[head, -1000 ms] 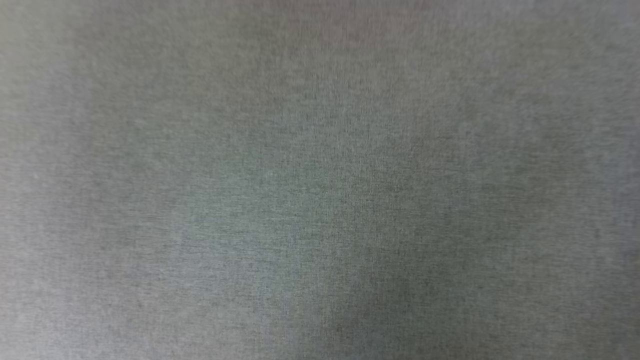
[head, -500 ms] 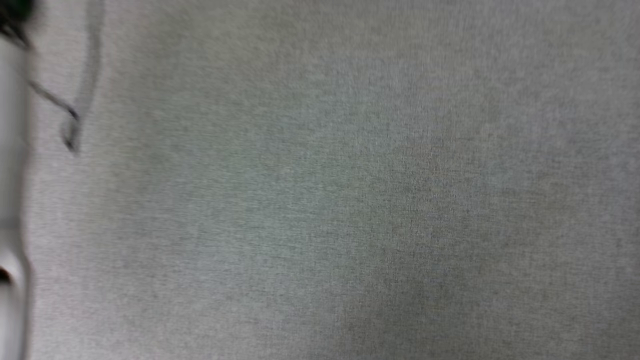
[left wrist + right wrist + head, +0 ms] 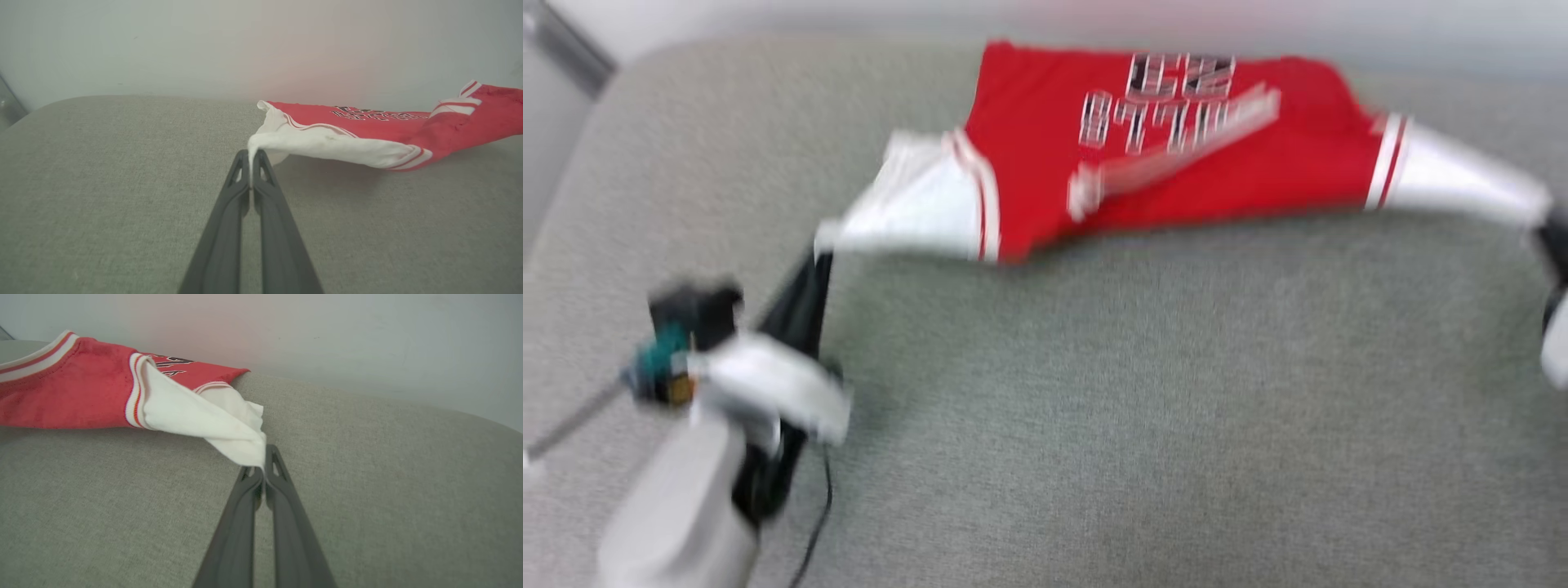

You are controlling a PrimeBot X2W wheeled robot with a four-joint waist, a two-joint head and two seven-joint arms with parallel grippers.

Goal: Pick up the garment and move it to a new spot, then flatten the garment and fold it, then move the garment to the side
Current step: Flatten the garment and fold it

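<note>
Sleeves tell the story up close: the left wrist view shows my left end effector (image 3: 250, 158) pressed together on the tip of one white sleeve. The right wrist view shows my right end effector (image 3: 264, 459) pinching the other sleeve the same way, both sharp. The head view is smeared, yet it gives what those two cannot: the whole garment (image 3: 1176, 155) at once. It is stretched sleeve to sleeve across the far part of the grey fabric surface (image 3: 1135, 408), close to the pale wall (image 3: 163, 41). Black block characters outlined in white sit on the red body. They are blurred from the head and nearly edge-on from the wrists, so I cannot read them. A red-and-white striped band crosses the red cloth at a slant. The long axis runs left to right between my arms, each sleeve pointing at its own end effector.
</note>
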